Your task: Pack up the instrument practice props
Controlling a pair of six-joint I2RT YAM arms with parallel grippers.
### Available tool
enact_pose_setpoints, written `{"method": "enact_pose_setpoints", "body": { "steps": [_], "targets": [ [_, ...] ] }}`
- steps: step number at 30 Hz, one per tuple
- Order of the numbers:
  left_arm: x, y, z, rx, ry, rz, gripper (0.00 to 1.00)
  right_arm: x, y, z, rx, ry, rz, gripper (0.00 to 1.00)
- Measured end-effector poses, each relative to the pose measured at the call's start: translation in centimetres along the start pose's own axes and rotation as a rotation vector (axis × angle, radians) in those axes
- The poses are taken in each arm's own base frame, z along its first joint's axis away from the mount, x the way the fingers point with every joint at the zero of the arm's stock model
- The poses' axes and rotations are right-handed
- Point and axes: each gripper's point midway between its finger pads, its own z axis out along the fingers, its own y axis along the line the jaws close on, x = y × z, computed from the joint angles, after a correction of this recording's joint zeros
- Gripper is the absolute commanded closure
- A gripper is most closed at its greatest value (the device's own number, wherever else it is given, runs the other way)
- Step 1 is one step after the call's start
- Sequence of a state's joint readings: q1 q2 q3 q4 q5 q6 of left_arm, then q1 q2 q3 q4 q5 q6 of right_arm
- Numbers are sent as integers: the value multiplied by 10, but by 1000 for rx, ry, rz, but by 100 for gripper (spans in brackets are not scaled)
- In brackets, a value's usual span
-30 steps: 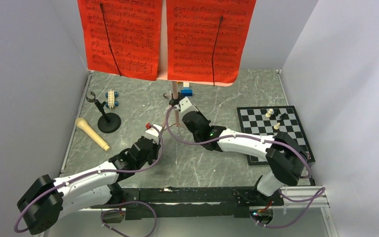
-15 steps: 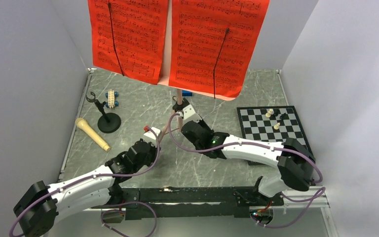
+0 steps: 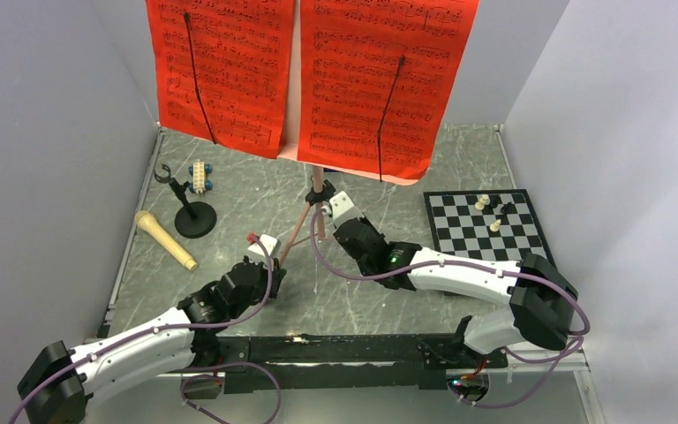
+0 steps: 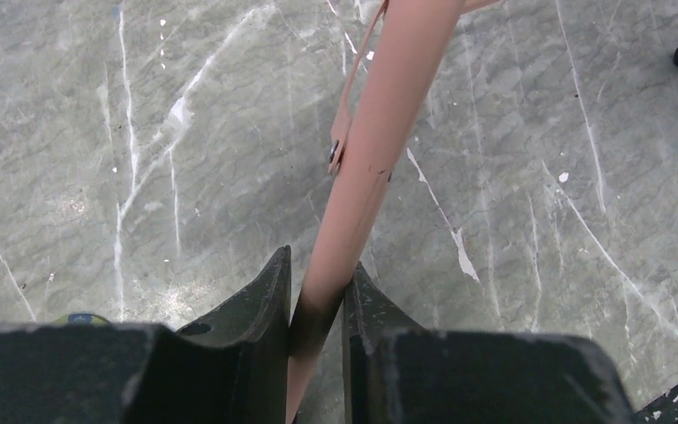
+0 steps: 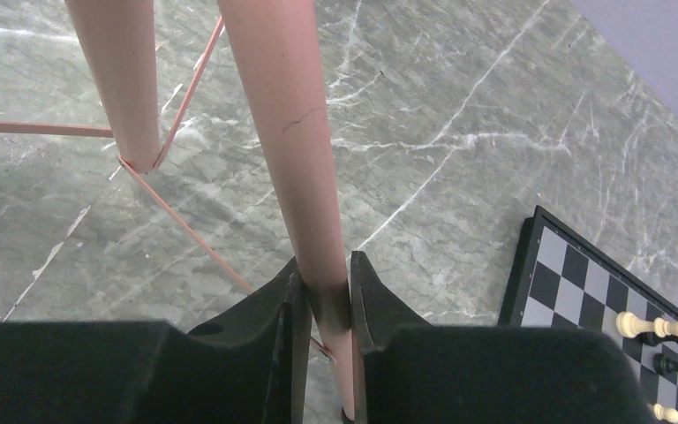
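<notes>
The pink music stand [image 3: 317, 181] stands mid-table with two red sheet-music pages [image 3: 375, 79] on its desk, close under the top camera. My left gripper [image 3: 267, 248] is shut on one pink tripod leg [image 4: 362, 177]. My right gripper [image 3: 329, 205] is shut on another pink leg [image 5: 296, 150]; the centre pole [image 5: 124, 79] shows beside it. The beige microphone [image 3: 166, 240] lies at the left. The small black mic stand [image 3: 192, 215] stands just behind it.
A chessboard [image 3: 459, 231] with a few pieces lies at the right, also in the right wrist view [image 5: 583, 291]. A small toy block car [image 3: 199, 176] sits at the back left. Grey walls close in both sides.
Both grippers, still holding the legs, have drawn back toward the near edge. The stand has come nearer and its red pages fill more of the top view.
</notes>
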State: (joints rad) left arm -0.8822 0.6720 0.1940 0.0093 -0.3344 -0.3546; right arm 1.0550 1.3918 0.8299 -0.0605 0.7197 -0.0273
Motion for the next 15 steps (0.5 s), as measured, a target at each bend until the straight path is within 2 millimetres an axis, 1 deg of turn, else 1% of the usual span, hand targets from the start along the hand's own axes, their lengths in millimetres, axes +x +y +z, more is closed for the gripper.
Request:
{"method": "enact_pose_setpoints", "body": {
  "steps": [7,15],
  "targets": [
    [1,0,0,-19,-9,-25,100,-4,-2,9,-50,-10,9,100],
    [0,0,5,-43,-7,-34,100,-6,-4,17,-72,-19,13,100]
  ]
}}
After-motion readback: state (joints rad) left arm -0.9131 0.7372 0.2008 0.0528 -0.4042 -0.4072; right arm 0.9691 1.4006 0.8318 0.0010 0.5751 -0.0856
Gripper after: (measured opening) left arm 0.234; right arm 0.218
